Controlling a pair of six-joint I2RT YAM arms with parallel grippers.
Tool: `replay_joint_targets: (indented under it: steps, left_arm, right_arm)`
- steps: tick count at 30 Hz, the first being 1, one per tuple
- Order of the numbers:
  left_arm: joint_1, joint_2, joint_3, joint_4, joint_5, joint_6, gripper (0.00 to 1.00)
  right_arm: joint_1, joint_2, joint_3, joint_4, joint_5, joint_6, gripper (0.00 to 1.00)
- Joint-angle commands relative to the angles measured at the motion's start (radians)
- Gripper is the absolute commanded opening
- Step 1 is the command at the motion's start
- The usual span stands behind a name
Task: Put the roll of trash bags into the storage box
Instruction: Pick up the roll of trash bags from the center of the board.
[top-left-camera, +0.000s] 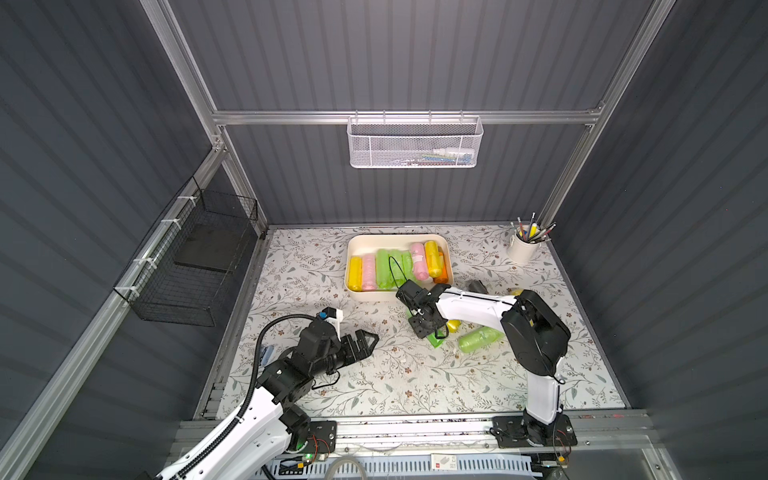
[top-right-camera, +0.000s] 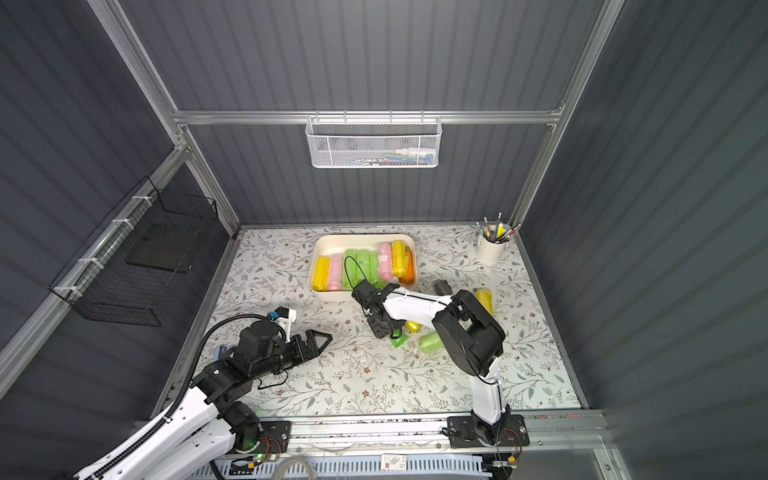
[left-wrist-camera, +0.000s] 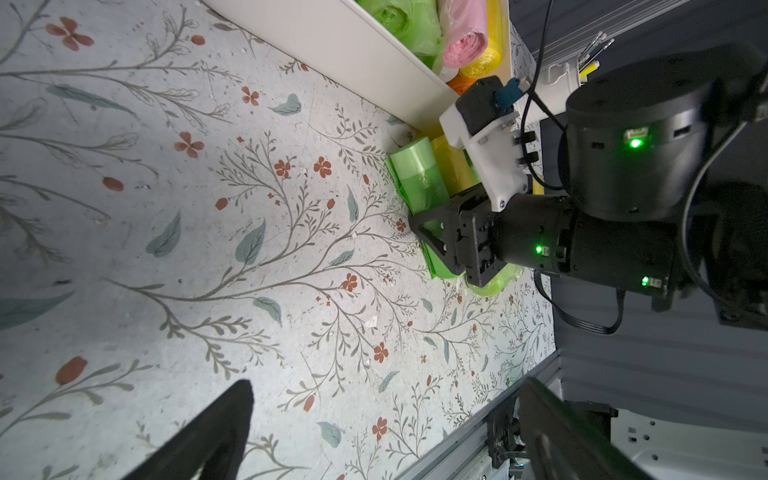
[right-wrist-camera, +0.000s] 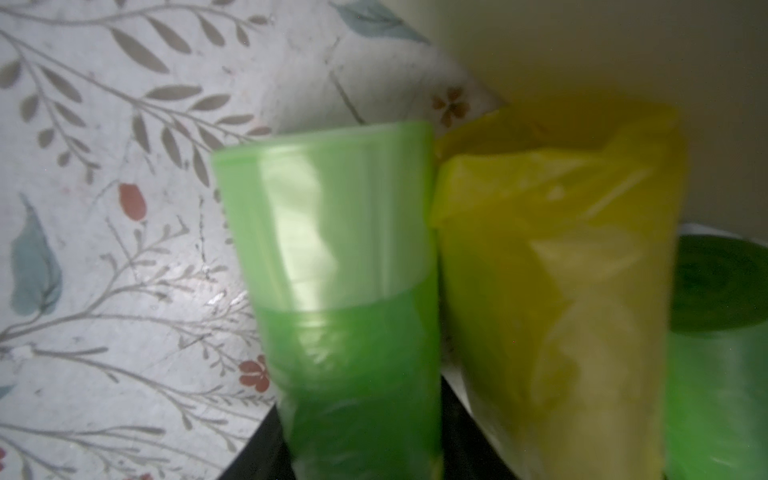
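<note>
Right tool (top-left-camera: 430, 330): mine is down on the bench (top-left-camera: 374, 382), just in front of the storage box (top-left-camera: 370, 294), pointing down into the loose rolls
Right grip: in the right wrist view my black fingers (right-wrist-camera: 262, 453) stand tight against both sides of the green roll of trash bags (right-wrist-camera: 340, 249), pinching it; that view is blurred
Green roll of trash bags: outside the storage box, on the bench near its front wall; I cannot tell whether it is lifted off the surface
Yellow roll (right-wrist-camera: 561, 270): lies alongside the roll I pinch, touching it along its length
Second green roll (top-left-camera: 478, 338): on the bench just beside the yellow roll, partly under my right forearm
Storage box contents: rolls packed side by side, namely yellow, pink, several green, pink and yellow, with an orange one at the right end
Left tool (top-left-camera: 368, 340): my fingers are spread wide and hold nothing, over bare floral bench well apart from the rolls; in the left wrist view both fingertips show with only the bench between them
Pen cup (top-left-camera: 521, 251): white, full of pens, at the far right corner of the bench
White mesh basket (top-left-camera: 413, 143): hangs on the rear rail
Black wire basket (top-left-camera: 195, 266): fixed to the left wall
</note>
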Motion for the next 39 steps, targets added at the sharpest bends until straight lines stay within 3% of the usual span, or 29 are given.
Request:
replay_joint_targets:
  steps: [1,18,39]
  left_arm:
    - [-0.005,-0.017,-0.001,-0.016,0.001,0.004,1.0]
    - [-0.005,-0.012,0.048,-0.045,-0.016,0.033,1.0]
    - [-0.005,0.029,0.159,-0.069,-0.025,0.059,1.0]
  right_arm:
    - [0.003,0.0,0.006,-0.012,0.015,0.017,0.41]
    - [0.014,-0.255,-0.046,0.022,-0.119,0.224,0.41]
    - [0.055,-0.423,-0.074,0.061,-0.111,0.324,0.43]
